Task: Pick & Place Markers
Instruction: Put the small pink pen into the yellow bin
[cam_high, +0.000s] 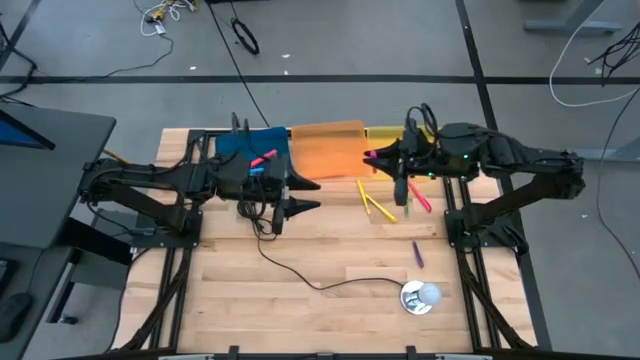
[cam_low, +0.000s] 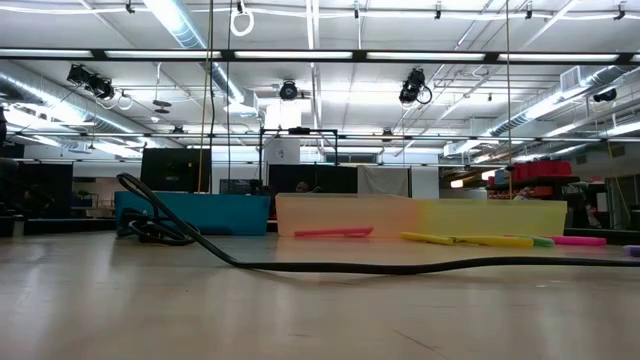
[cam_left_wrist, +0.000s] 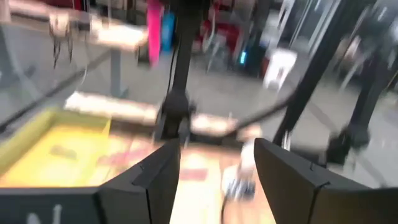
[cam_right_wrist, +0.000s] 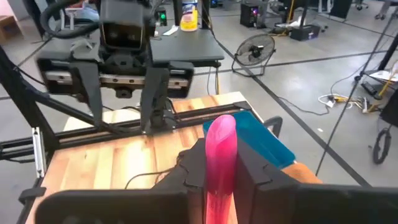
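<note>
My right gripper (cam_high: 380, 158) is shut on a pink marker (cam_right_wrist: 221, 140) above the seam between the orange tray (cam_high: 325, 148) and the yellow tray (cam_high: 384, 133). The blue tray (cam_high: 250, 150) holds a pink and a blue marker (cam_high: 262, 160). Yellow markers (cam_high: 374, 205), a pink one (cam_high: 421, 200) and a purple one (cam_high: 417, 254) lie flat on the table. In the low view a pink marker (cam_low: 333, 233) lies before the orange tray (cam_low: 345, 215). My left gripper (cam_high: 316, 196) is open in front of the blue tray, pointing toward the table's right. My right gripper pinches the pink marker between its two fingers (cam_right_wrist: 252, 171). The marker stands crosswise to the fingers, and its rounded end (cam_right_wrist: 221, 124) sticks up between them. It is lifted clear of the trays and the table.
A thin black cable (cam_high: 300, 275) runs from my left gripper across the table to a round silver-white object (cam_high: 420, 297) near the near edge. The three trays stand side by side along the far edge. Bare wood lies in the table's near left part.
</note>
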